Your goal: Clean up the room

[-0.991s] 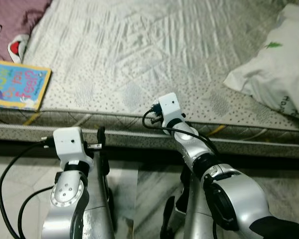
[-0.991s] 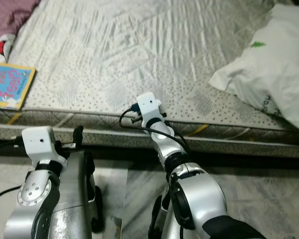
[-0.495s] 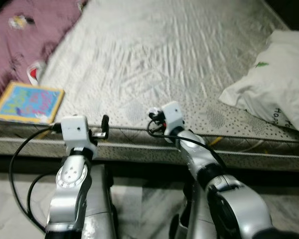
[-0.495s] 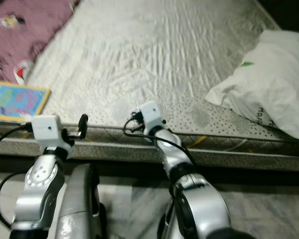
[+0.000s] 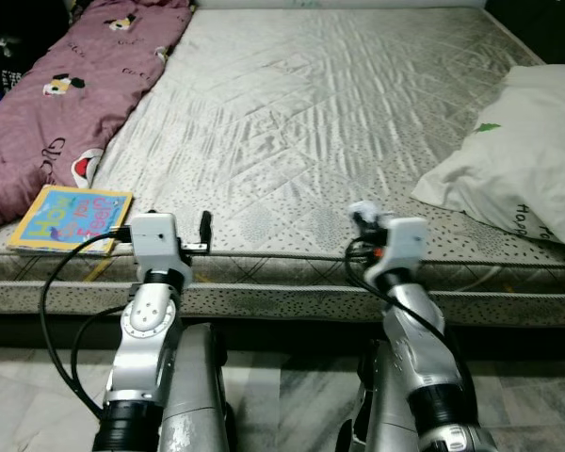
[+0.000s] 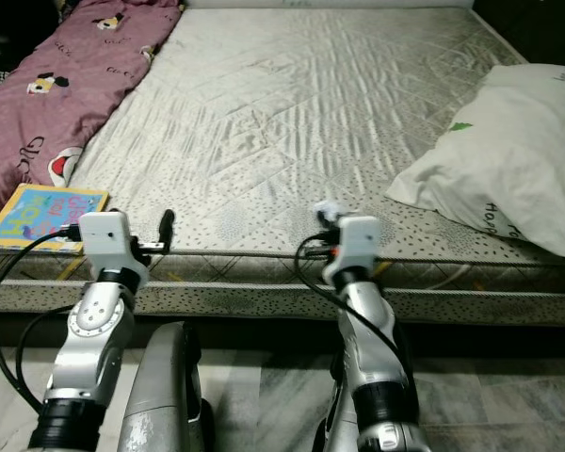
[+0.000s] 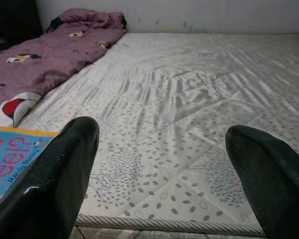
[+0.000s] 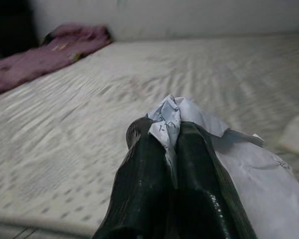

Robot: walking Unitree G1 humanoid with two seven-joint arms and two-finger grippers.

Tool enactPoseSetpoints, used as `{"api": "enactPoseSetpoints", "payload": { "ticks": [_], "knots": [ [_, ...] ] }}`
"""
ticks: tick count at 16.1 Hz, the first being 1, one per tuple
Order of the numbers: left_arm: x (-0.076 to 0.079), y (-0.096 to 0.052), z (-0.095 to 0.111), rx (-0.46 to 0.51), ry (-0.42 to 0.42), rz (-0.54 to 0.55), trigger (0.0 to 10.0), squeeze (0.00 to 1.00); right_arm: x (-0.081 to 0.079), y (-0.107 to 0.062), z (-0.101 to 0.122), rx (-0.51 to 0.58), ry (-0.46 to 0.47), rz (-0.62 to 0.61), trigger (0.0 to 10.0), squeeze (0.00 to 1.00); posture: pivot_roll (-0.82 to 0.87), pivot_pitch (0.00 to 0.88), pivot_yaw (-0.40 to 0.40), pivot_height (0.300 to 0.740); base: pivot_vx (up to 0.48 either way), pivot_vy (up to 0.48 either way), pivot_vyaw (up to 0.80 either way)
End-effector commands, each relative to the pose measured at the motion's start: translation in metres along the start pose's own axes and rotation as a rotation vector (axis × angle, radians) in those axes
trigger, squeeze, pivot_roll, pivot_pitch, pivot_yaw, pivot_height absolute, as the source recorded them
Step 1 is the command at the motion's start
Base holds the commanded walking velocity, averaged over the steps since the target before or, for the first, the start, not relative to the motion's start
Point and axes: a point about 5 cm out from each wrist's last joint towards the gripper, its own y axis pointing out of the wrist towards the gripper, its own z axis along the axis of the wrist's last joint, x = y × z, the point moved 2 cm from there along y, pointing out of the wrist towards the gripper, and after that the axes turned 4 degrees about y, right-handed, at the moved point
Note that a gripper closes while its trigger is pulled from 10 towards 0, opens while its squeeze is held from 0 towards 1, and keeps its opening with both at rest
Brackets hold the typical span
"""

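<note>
My right gripper (image 8: 172,137) is shut on a crumpled white paper (image 8: 194,117). It hovers at the front edge of the grey mattress (image 5: 311,104), where the paper (image 5: 363,209) pokes up past the wrist. My left gripper (image 7: 162,184) stands wide open, with bare mattress between its fingers (image 7: 65,174); it sits at the same edge (image 5: 204,231), further left. A colourful children's book (image 5: 71,215) lies on the mattress corner just left of the left gripper. A purple blanket (image 5: 66,94) is bunched along the left side.
A white pillow (image 5: 523,160) lies on the right of the mattress. The mattress's piped front edge (image 6: 264,254) runs across before both arms, above a marble floor (image 6: 508,395). The middle of the mattress is bare.
The camera has tilted up, bringing more of the bed into view. My right arm has swung to the right, still carrying the paper. The left gripper has risen to the mattress edge.
</note>
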Motion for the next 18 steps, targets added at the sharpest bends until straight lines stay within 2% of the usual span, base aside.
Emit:
{"api": "enactPoseSetpoints", "payload": {
  "ticks": [1, 4, 6, 7, 8, 10, 11, 13, 14, 15, 16, 17, 18],
  "knots": [
    [-0.002, 0.003, 0.004, 0.025, 0.000, 0.002, 10.0, 0.00, 0.006, -0.002, 0.012, 0.042, -0.015, -0.044, 0.0, 0.00, 0.01, 0.000, 0.045, 0.519, 0.000, 0.000, 0.00],
    [0.006, -0.002, 0.005, 0.054, -0.001, -0.024, 10.0, 0.00, 0.009, -0.018, 0.020, 0.042, -0.044, -0.034, 0.0, 0.00, 0.00, 0.000, 0.032, 0.519, 0.000, 0.000, 0.00],
    [0.010, -0.009, 0.007, 0.071, -0.018, -0.019, 10.0, 0.00, 0.003, -0.026, 0.017, 0.015, -0.042, -0.010, 0.0, 0.00, -0.01, 0.000, 0.044, 0.519, 0.000, 0.000, 0.00],
    [0.011, -0.010, 0.007, 0.069, -0.018, -0.016, 10.0, 0.00, 0.000, -0.024, 0.019, 0.019, -0.063, -0.017, 1.9, 0.00, 0.00, 0.000, 0.045, 0.519, 0.000, 0.000, 0.00],
    [0.012, -0.011, 0.008, 0.074, -0.018, -0.020, 10.0, 0.00, 0.000, -0.022, 0.020, 0.005, -0.057, -0.040, 10.0, 0.00, 0.00, 0.000, 0.044, 0.519, 0.000, 0.000, 0.00],
    [0.011, -0.012, 0.007, 0.081, 0.015, -0.007, 10.0, 0.00, 0.004, -0.022, 0.020, -0.004, -0.066, -0.100, 10.0, 0.00, 0.00, 0.000, 0.058, 0.519, 0.000, 0.000, 0.00],
    [0.007, -0.013, 0.004, 0.062, 0.003, 0.013, 10.0, 0.00, 0.013, -0.024, 0.022, 0.030, -0.063, -0.185, 10.0, 0.00, 0.01, 0.000, 0.077, 0.519, 0.000, 0.000, 0.00],
    [0.007, -0.014, 0.003, 0.056, 0.039, 0.004, 10.0, 0.00, 0.023, -0.027, 0.015, -0.013, -0.071, -0.270, 10.0, 0.00, 0.01, 0.000, 0.083, 0.519, 0.000, 0.000, 0.00],
    [0.005, -0.015, 0.001, 0.052, 0.037, 0.005, 10.0, 0.00, 0.024, -0.030, 0.014, -0.023, -0.086, -0.277, 10.0, 0.00, 0.01, 0.000, 0.084, 0.519, 0.000, 0.000, 0.00],
    [0.001, -0.016, -0.001, 0.042, 0.061, 0.021, 10.0, 0.00, 0.025, -0.033, 0.013, -0.040, -0.138, -0.283, 10.0, 0.00, 0.01, 0.000, 0.084, 0.519, 0.000, 0.000, 0.00],
    [-0.002, -0.018, -0.002, 0.050, 0.091, 0.017, 10.0, 0.00, 0.027, -0.036, 0.010, -0.054, -0.145, -0.307, 10.0, 0.00, 0.01, 0.000, 0.082, 0.519, 0.000, 0.000, 0.00],
    [-0.004, -0.020, -0.001, 0.065, 0.112, 0.013, 10.0, 0.00, 0.025, -0.039, 0.011, -0.027, -0.146, -0.281, 10.0, 0.00, 0.01, 0.000, 0.080, 0.519, 0.000, 0.000, 0.00],
    [-0.007, -0.025, 0.001, 0.077, 0.116, 0.012, 10.0, 0.00, 0.029, -0.045, 0.014, 0.014, -0.122, -0.307, 10.0, 0.00, 0.02, 0.000, 0.075, 0.519, 0.000, 0.000, 0.00]
  ]
}}
